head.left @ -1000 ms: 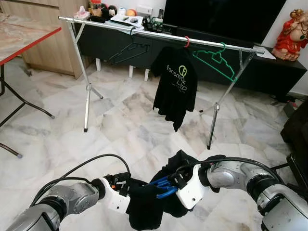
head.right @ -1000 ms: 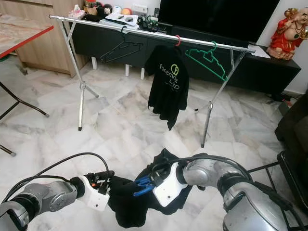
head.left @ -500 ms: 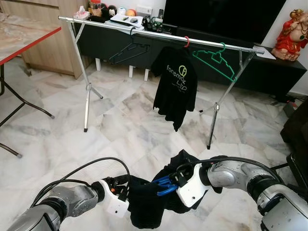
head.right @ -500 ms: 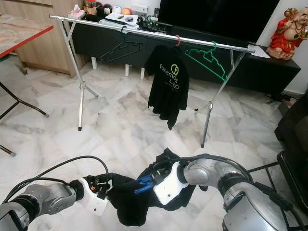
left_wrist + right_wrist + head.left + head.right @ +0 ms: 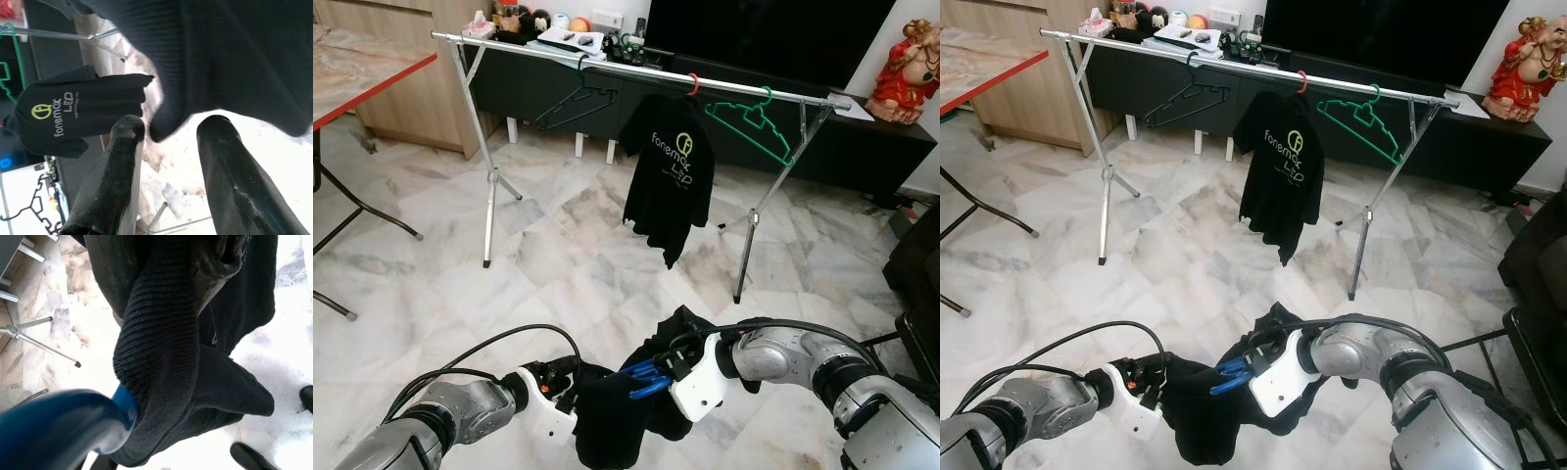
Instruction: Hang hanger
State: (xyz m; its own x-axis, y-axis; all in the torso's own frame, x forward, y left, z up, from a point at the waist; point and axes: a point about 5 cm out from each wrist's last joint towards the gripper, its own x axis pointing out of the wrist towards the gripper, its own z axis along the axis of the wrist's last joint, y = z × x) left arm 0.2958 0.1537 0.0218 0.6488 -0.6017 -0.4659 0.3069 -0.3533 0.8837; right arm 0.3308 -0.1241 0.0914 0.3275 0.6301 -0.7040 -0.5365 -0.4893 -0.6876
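Both head eyes look forward and down at the silver clothes rail (image 5: 636,70), while each wrist camera presses close against the bundled black garment (image 5: 186,357).

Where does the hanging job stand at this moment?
Done: one black T-shirt already hangs on the clothes rack, between an empty black hanger and a green hanger. In hand: both grippers hold a dark garment on a blue hanger low over the floor. Left: carrying it over and hooking it on.
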